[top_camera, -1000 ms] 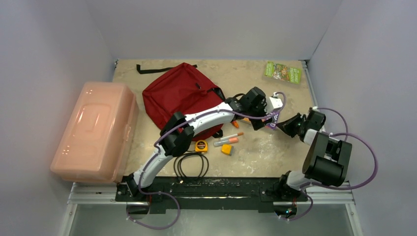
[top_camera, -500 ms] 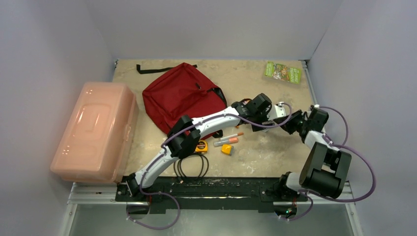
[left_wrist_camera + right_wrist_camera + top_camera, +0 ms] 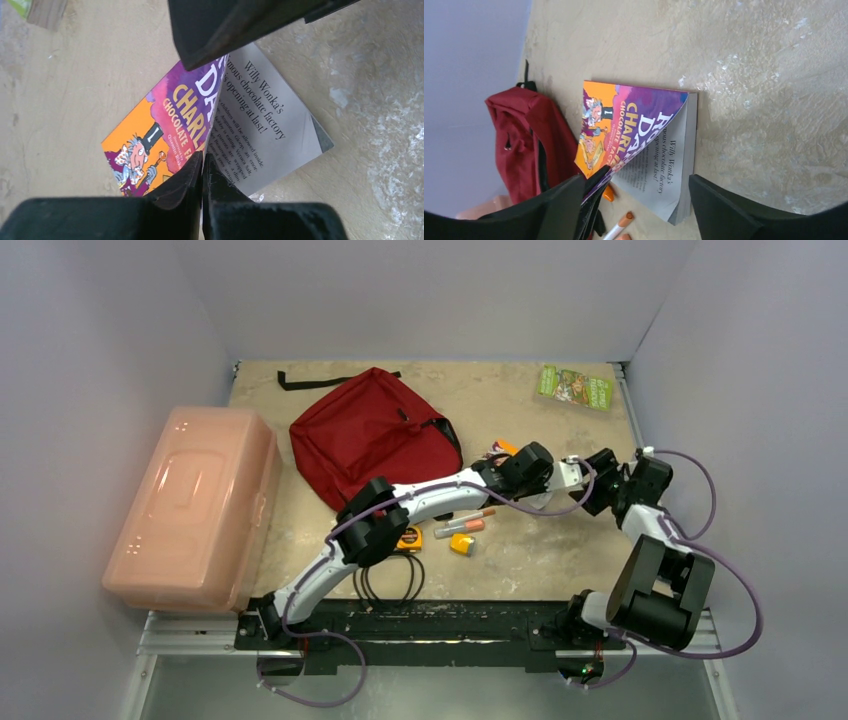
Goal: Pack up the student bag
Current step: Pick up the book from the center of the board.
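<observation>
Left gripper (image 3: 202,167): jaws closed on the front cover of the book (image 3: 260,125), with the cover raised off the pages. Right gripper (image 3: 636,182): jaws open, spread wide at the book's edge. Bag (image 3: 370,435): lying on the table (image 3: 520,400), at 10 o'clock from both grippers, near the book

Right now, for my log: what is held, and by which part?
The left hand pinches the book by its front cover's edge; the right hand holds nothing.

Top camera looks down from behind; both wrist cameras sit close over the book (image 3: 270,125), the right's facing left toward the bag (image 3: 524,135).
</observation>
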